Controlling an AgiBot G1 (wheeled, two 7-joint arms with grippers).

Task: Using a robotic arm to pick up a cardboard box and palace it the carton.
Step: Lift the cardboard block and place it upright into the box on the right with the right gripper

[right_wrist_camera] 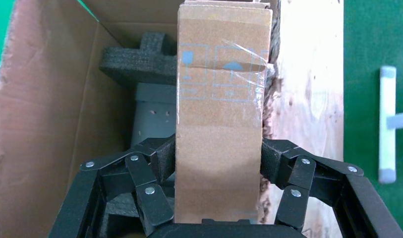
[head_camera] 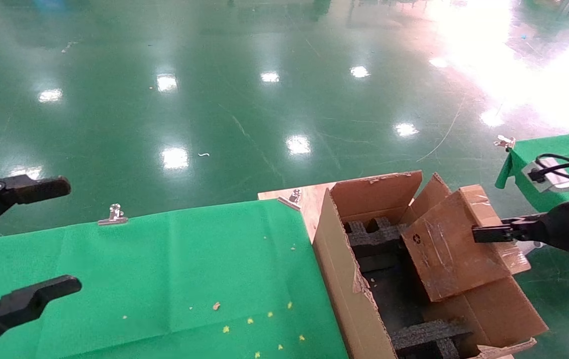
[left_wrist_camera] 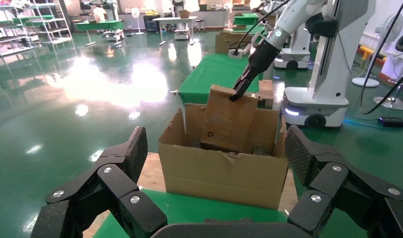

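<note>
1. The tabletop, draped in green cloth, takes up the lower left of the head view; nothing of the task lies on it, and the work is off its right end.
2. The carton stands open just beside that end, flaps up, with black foam blocks showing inside along its near and far ends.
3. The robotic arm, the robot's right, reaches in from the right above the carton's mouth.
4. The cardboard box is held tilted over the opening, its lower end dipping between the flaps, its recycling mark facing up; whether it touches the foam I cannot tell.
5. The right pincer is pinching the cardboard box on its two long sides, a finger pressed against each.
6. The left pincer hangs spread wide over the tabletop's left part, idle.
7. My reading: this is the placing step, with the grasp done and the box partly over its slot.
8. The next move likely calls for lowering the box straight down between the foam blocks, keeping clear of the ragged flap, and spreading the fingers only once it rests.
</note>
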